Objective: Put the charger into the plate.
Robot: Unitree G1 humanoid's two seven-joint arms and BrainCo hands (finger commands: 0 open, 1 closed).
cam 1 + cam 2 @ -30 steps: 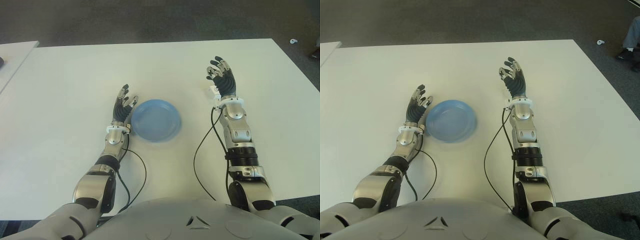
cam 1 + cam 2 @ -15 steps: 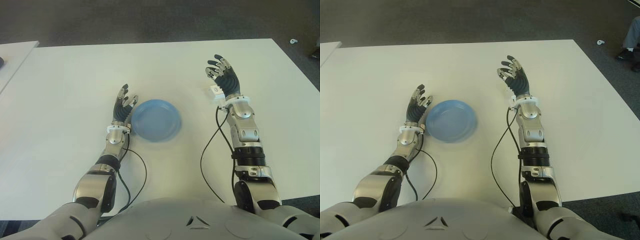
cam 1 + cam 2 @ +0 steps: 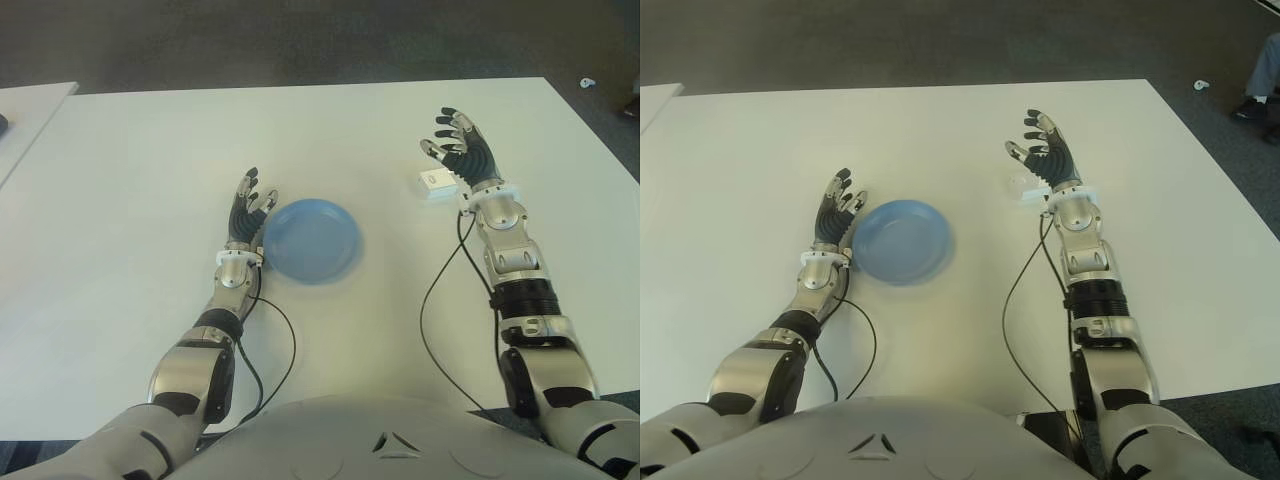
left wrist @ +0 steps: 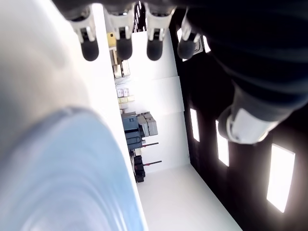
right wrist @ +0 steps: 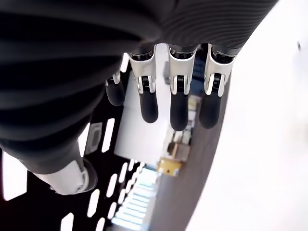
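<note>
Nothing's done yet, we reckon: the small white boxy charger [image 3: 435, 183] lies on the white table [image 3: 140, 160], just beside our spread, empty right hand [image 3: 466, 160]. The round blue plate [image 3: 311, 240] holds nothing; the left hand [image 3: 246, 214], fingers relaxed, shows just left of it.

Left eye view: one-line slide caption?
Open right hand beside white charger; blue plate by open left hand.

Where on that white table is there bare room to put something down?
Bare: the table's whole far strip and the stretch between the blue plate and the charger. Crowded: the left hand beside the plate's left rim, the open right hand beside the charger.
</note>
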